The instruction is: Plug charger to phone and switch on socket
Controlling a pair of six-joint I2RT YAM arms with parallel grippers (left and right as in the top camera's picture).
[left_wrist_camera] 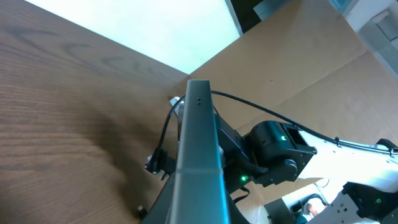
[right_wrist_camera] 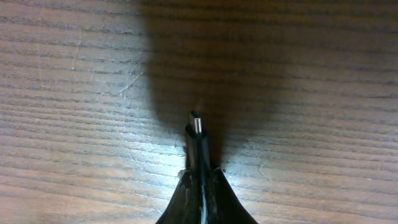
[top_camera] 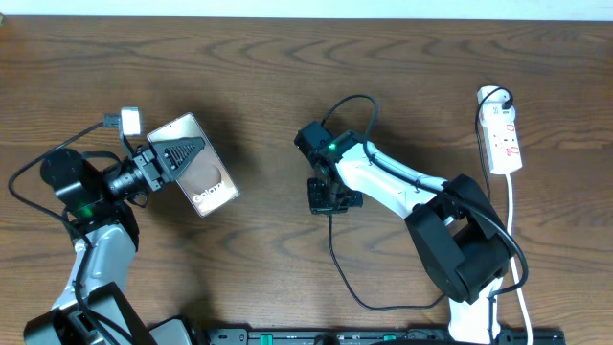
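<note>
My left gripper (top_camera: 180, 153) is shut on the phone (top_camera: 206, 182), holding it tilted at the left of the table, its lettered face up. In the left wrist view the phone (left_wrist_camera: 199, 155) shows edge-on, pointing toward the right arm. My right gripper (top_camera: 332, 199) is shut on the charger (top_camera: 337, 264) near the table's middle. The thin black cable trails toward the front edge. In the right wrist view the charger's metal plug tip (right_wrist_camera: 196, 124) sticks out past the closed fingers (right_wrist_camera: 200, 183), just above the wood. The socket (top_camera: 503, 134) lies at the far right.
A white cord (top_camera: 512, 225) runs from the socket toward the front edge past the right arm's base (top_camera: 460, 244). A small white camera (top_camera: 130, 121) sits on the left arm. A black rail (top_camera: 383, 335) lines the front edge.
</note>
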